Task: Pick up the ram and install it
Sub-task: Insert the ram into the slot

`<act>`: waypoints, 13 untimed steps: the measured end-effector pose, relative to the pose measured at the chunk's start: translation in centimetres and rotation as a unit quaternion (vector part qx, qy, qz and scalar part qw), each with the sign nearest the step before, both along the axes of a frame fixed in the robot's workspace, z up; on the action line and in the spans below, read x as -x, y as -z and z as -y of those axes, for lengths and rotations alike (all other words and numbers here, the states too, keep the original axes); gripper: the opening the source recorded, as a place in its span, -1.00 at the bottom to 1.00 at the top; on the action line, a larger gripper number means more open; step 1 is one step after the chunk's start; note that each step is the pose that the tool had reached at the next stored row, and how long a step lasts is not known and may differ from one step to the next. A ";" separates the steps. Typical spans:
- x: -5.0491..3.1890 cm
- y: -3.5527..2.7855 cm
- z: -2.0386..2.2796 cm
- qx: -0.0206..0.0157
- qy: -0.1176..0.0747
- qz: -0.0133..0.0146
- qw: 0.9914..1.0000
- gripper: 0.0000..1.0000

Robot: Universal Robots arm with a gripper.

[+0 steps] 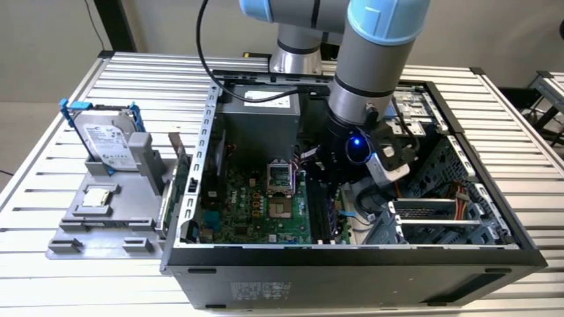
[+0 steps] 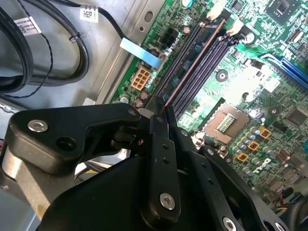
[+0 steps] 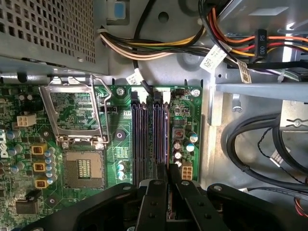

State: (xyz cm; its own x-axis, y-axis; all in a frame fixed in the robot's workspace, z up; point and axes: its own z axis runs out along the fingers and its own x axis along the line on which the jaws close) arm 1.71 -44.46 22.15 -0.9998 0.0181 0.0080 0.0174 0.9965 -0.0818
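Note:
The ram (image 2: 192,65) shows edge-on as a thin reddish-brown line over the black memory slots (image 2: 204,67) of the green motherboard (image 1: 255,205). My gripper (image 2: 161,111) is shut on the ram's near end, its black fingers (image 2: 161,144) pinching the stick. In the first wrist view the ram (image 3: 166,139) stands along the slot nearest the case wall, beside the other slots (image 3: 144,139), with the gripper (image 3: 167,172) around its end. I cannot tell whether it is seated. In the exterior view the gripper (image 1: 339,191) is low inside the open computer case (image 1: 352,257).
An empty CPU socket (image 3: 84,168) lies beside the slots. Bundled cables (image 3: 159,45) and thick black cables (image 2: 29,57) run close by. The power supply (image 1: 260,122) sits at the case's back. A silver hard drive (image 1: 110,139) stands on a grey fixture (image 1: 97,224) at the exterior view's left.

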 end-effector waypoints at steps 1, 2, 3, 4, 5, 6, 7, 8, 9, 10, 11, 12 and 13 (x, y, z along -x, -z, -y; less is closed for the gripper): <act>-0.02 0.01 0.00 0.000 0.000 0.000 1.000 -1.00; -0.04 0.03 -0.01 0.000 0.000 0.000 1.000 -1.00; -0.04 0.04 -0.04 0.000 0.000 0.000 1.000 -1.00; -0.05 0.04 -0.06 0.000 0.001 0.000 1.000 -1.00; -0.05 0.04 -0.06 0.000 0.001 0.000 1.000 -1.00; -0.05 0.07 -0.09 0.000 0.001 0.000 1.000 -1.00; -0.05 0.13 -0.12 0.000 0.001 0.000 1.000 -1.00; -0.05 0.20 -0.14 0.000 0.001 0.000 1.000 -1.00; -0.05 0.29 -0.16 0.000 0.001 0.000 1.000 -1.00; -0.05 0.36 -0.17 0.000 0.001 0.000 1.000 -1.00; -0.05 0.44 -0.17 0.000 0.001 0.000 1.000 -1.00; -0.05 0.51 -0.17 0.000 0.001 0.000 1.000 -1.00; -0.05 0.59 -0.17 0.000 0.001 0.000 1.000 -1.00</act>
State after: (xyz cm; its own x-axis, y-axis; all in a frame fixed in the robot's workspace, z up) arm 1.75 -44.28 21.56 -0.9998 0.0200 0.0079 0.0193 0.9965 -0.0815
